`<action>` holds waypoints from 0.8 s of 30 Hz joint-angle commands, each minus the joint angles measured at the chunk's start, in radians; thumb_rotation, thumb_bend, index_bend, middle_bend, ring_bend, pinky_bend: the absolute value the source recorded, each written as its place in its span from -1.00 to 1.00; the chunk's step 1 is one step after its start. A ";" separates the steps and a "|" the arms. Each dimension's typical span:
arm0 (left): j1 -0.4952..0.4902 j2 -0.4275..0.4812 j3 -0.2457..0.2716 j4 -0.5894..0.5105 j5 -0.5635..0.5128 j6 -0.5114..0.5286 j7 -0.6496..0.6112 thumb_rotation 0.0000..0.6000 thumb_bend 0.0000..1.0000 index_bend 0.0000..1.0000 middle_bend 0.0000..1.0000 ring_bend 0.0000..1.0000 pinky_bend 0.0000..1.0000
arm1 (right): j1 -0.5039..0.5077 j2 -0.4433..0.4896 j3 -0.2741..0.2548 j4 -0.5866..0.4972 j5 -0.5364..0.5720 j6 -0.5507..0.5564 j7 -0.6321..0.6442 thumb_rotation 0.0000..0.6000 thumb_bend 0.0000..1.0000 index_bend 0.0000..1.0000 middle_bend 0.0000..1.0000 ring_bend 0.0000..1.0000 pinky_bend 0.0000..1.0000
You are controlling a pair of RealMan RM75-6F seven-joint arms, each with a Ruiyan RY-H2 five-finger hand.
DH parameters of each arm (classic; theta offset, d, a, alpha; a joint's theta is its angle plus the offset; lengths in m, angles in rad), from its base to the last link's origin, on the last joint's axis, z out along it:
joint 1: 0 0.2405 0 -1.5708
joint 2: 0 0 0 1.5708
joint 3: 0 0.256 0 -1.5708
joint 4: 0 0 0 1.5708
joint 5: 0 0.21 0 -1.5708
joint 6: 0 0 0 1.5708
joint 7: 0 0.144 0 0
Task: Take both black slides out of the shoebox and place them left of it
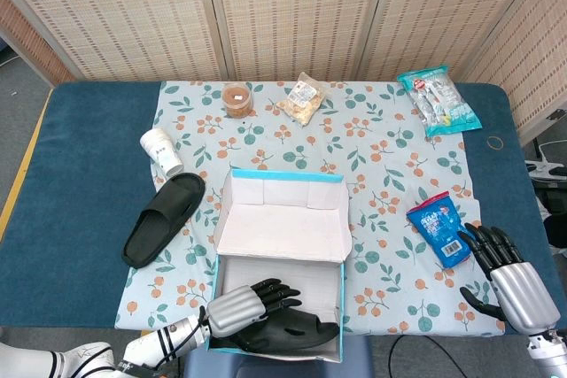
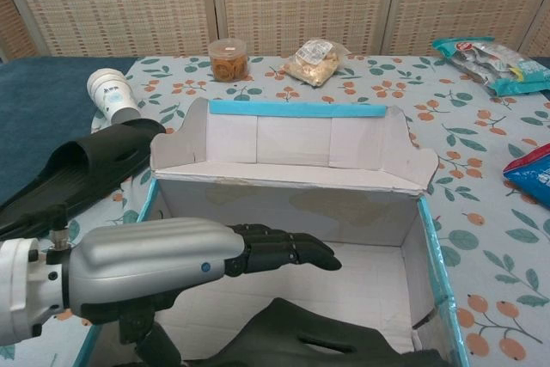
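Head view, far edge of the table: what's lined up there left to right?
Round jar of snacks → clear bag of snacks → large blue-green snack packet → rubber band on the blue cloth near the right edge.

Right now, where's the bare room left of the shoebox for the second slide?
Free cloth lies between the slide already out and the shoebox wall, and nearer you below that slide's heel. Bare blue table lies further left. It is crowded up by the paper cup.
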 commanded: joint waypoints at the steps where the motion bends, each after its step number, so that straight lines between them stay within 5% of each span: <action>1: -0.015 0.016 0.003 -0.019 -0.020 -0.026 0.000 1.00 -0.35 -0.95 -1.00 -1.00 -0.89 | 0.001 -0.001 0.001 0.000 0.004 -0.004 -0.001 1.00 -0.61 -1.00 -1.00 -1.00 -1.00; 18: -0.040 0.052 0.008 -0.081 -0.023 -0.016 -0.014 1.00 -0.34 -0.96 -1.00 -1.00 -0.88 | 0.010 -0.004 0.002 0.001 0.001 -0.015 0.000 1.00 -0.61 -1.00 -1.00 -1.00 -1.00; 24: -0.039 0.042 -0.012 -0.055 -0.045 -0.006 0.039 1.00 -0.34 -0.97 -1.00 -1.00 -0.88 | 0.087 -0.031 0.010 0.037 -0.077 -0.086 -0.047 1.00 -0.61 -1.00 -1.00 -1.00 -1.00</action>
